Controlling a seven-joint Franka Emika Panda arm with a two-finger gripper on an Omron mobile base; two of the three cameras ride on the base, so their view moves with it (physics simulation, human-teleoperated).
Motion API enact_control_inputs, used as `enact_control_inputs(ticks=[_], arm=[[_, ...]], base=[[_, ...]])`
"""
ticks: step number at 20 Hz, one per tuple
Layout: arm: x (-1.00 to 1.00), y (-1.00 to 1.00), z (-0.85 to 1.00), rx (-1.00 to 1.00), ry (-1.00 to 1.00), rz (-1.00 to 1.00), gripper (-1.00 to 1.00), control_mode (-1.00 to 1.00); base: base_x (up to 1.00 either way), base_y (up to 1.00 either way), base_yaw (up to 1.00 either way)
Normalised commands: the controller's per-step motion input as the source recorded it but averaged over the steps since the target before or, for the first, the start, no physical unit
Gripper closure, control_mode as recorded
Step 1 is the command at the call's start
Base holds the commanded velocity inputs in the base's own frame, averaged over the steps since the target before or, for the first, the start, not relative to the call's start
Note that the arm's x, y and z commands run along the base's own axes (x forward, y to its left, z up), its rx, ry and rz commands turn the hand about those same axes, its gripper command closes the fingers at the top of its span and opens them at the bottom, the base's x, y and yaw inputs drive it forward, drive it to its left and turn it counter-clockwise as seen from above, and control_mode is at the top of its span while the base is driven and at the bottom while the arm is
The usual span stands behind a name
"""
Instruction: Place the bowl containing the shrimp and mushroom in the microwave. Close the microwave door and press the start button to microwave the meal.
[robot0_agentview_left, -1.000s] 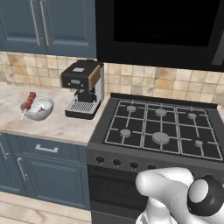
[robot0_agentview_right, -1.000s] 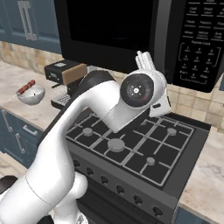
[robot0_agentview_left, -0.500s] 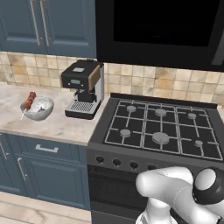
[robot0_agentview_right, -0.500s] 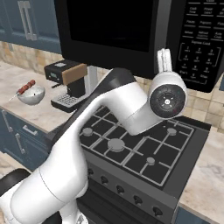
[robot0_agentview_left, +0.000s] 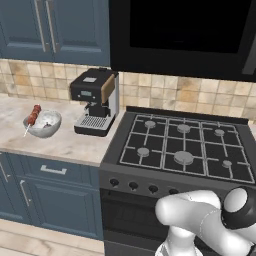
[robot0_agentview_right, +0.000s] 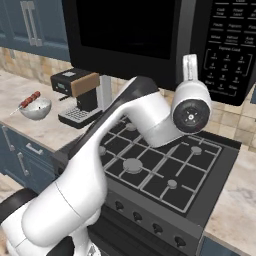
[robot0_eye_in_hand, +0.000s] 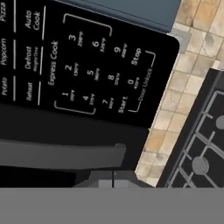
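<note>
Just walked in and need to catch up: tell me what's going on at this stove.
The white robot arm is raised in front of the microwave, its hand up by the keypad, where the Start key is in sight. The microwave door looks shut. Whether the fingers are open can't be told. On the counter to the left sit a coffee machine and a grey bowl with a meat skewer, both untouched.

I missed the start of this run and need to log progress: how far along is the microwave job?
The microwave door looks shut, and the bowl is still on the counter. In hand: the gripper faces the keypad, near the Start key, apparently not touching yet. Left: pressing Start.
</note>
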Motion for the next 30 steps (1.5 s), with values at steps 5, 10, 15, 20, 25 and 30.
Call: enact_control_inputs(ticks=[5,10,15,20,25,30], arm=[[0.34,-0.2,-0.02,0.01,0.01,0.0,1.0,-1.0],[0.28,-0.29,-0.01,0.01,0.02,0.0,1.0,-1.0],[0.23,-0.19,-0.12,0.0,0.0,0.0,1.0,-1.0],[0.3,-0.1,-0.11,0.0,0.0,0.0,1.0,-1.0],[0.36,-0.02,-0.07,0.0,0.0,0.0,1.0,-1.0],[0.32,-0.19,-0.11,0.01,0.0,0.0,1.0,-1.0]], base=[[0.0,0.0,0.0],[0.0,0.0,0.0],[0.0,0.0,0.0],[0.0,0.0,0.0],[0.0,0.0,0.0],[0.0,0.0,0.0]])
